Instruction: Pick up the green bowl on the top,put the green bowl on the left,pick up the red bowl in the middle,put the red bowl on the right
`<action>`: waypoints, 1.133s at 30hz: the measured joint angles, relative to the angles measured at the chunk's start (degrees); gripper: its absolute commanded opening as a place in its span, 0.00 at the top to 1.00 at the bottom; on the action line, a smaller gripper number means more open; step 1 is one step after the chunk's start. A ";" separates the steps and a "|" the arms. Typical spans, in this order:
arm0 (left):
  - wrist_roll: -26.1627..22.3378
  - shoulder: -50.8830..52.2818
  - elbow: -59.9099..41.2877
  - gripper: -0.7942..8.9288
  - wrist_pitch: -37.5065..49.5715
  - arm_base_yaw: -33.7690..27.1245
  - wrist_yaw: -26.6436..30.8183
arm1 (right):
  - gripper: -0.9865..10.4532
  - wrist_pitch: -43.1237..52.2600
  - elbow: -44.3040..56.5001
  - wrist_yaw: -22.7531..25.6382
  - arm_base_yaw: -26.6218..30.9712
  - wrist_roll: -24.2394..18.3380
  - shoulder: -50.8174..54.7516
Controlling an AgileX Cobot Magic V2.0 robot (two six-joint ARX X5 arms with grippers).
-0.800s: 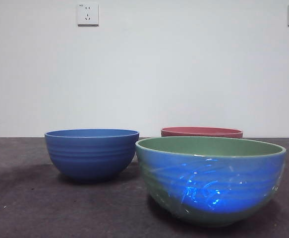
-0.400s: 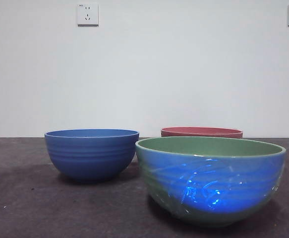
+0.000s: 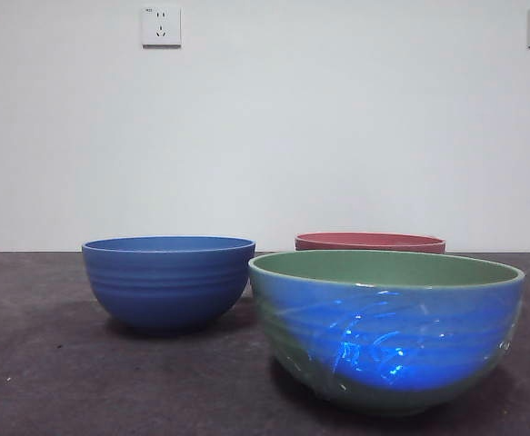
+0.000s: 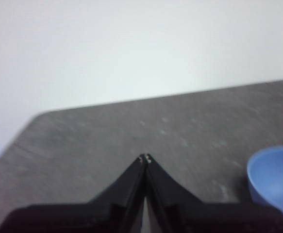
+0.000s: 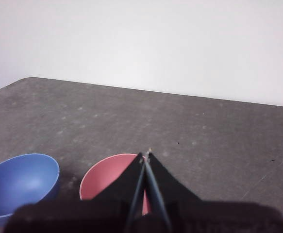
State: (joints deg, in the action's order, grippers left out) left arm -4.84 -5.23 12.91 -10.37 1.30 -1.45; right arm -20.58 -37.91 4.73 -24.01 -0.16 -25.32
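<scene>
The green bowl (image 3: 387, 331) stands nearest in the front view, right of centre, its ribbed wall lit with blue glare. Behind it the red bowl (image 3: 370, 242) shows only its rim; the right wrist view shows the red bowl (image 5: 107, 180) from above, partly behind my right gripper (image 5: 145, 155), which hangs shut above the table with nothing in it. My left gripper (image 4: 145, 158) is also shut and empty, over bare table beside a blue bowl (image 4: 274, 177). Neither arm shows in the front view.
A solid blue bowl (image 3: 168, 281) stands left of the green one, and the same blue bowl (image 5: 20, 183) sits beside the red one in the right wrist view. The dark grey table (image 3: 46, 381) ends at a white wall with two sockets (image 3: 160, 25).
</scene>
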 measured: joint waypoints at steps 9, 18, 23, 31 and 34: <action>2.93 4.72 -11.85 0.92 4.26 -0.07 -1.75 | 0.93 0.00 0.00 0.02 0.00 0.00 -0.02; 3.65 4.61 -11.85 0.92 -0.02 -0.07 -1.73 | 0.93 0.00 0.00 0.02 0.00 0.00 -0.04; 3.85 4.61 -11.85 0.92 -0.02 -0.07 -1.73 | 0.93 0.00 0.00 0.00 0.00 0.00 -0.04; 3.87 4.61 -11.85 0.92 -0.02 -0.07 -1.73 | 0.93 0.00 0.00 0.00 0.00 0.00 -0.04; 3.87 4.61 -11.85 0.92 -0.02 -0.07 -1.73 | 0.93 0.00 0.00 0.00 0.00 0.00 -0.04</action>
State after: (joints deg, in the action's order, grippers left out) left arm -0.97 -0.62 1.06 -10.39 1.23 -3.18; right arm -20.58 -37.91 4.73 -24.01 -0.16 -25.36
